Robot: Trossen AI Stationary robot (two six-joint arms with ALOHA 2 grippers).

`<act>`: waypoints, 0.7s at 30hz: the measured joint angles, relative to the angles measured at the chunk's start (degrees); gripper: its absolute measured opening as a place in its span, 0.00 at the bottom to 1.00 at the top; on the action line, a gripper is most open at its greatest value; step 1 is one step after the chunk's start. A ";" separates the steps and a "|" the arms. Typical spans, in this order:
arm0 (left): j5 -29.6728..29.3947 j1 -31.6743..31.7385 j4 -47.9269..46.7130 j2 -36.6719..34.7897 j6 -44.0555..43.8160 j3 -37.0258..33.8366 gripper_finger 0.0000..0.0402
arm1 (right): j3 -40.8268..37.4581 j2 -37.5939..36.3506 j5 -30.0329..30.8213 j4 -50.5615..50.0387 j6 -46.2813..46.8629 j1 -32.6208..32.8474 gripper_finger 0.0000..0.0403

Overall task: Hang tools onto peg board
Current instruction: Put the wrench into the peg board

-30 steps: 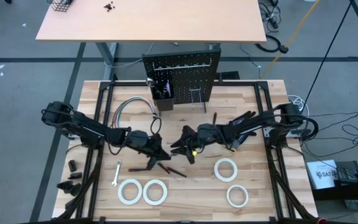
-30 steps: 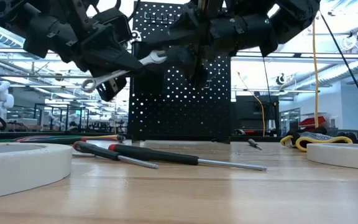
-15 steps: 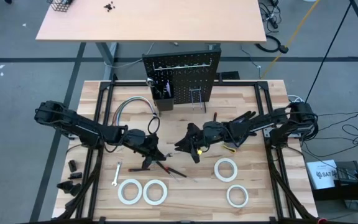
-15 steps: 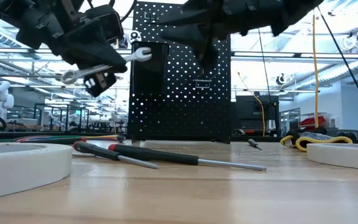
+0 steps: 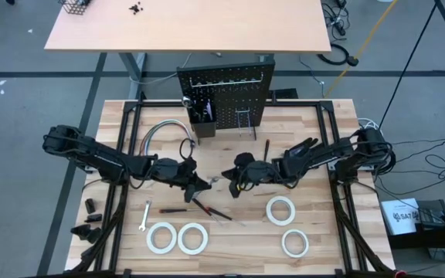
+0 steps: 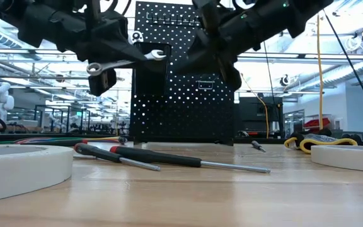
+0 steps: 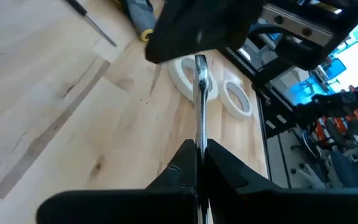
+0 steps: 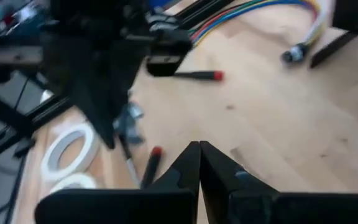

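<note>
High view: both arms meet mid-bench, the left end effector (image 5: 201, 184) facing the right end effector (image 5: 229, 177), with the peg board (image 5: 225, 99) upright at the far edge and tape rolls (image 5: 178, 238) on the bench (image 5: 327, 232) nearer. Low view: a silver wrench (image 6: 126, 61) hangs in the air before the peg board, above two screwdrivers (image 6: 169, 159) lying flat. Left wrist view: the left end effector is clamped on the wrench; right wrist view: the right end effector's fingers (image 8: 211, 168) are pressed together, holding nothing.

Silver wrench (image 7: 199, 106) in the left hand (image 7: 201, 163) — two tape rolls (image 7: 236, 98) beyond.
</note>
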 joint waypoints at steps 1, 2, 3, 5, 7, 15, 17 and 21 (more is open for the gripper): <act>-0.02 0.12 0.14 -0.01 -0.02 0.02 0.02 | 0.00 0.02 0.75 0.14 0.50 -0.32 0.00; -0.10 0.14 0.02 0.01 0.00 0.02 0.02 | 0.00 0.02 1.34 0.15 1.06 -0.66 0.00; -0.21 0.16 -0.12 -0.01 0.00 0.00 0.02 | 0.00 0.02 1.58 0.34 1.32 -0.93 0.00; -1.10 0.16 -0.16 -0.01 0.00 0.01 0.02 | 0.00 0.02 0.92 0.71 1.99 -1.46 0.00; -2.08 0.16 -0.15 -0.01 -0.02 0.00 0.02 | 0.00 0.02 0.69 0.77 2.78 -1.61 0.00; -7.44 0.16 -1.05 0.01 -1.48 0.00 0.02 | 0.00 0.02 0.62 1.76 5.74 -2.41 0.00; -8.07 0.16 -1.06 0.03 -1.41 0.00 0.02 | 0.00 0.02 0.68 1.67 5.90 -2.85 0.00; -8.19 0.16 -1.26 0.03 -1.27 0.00 0.02 | 0.00 0.02 0.88 1.71 7.26 -4.01 0.00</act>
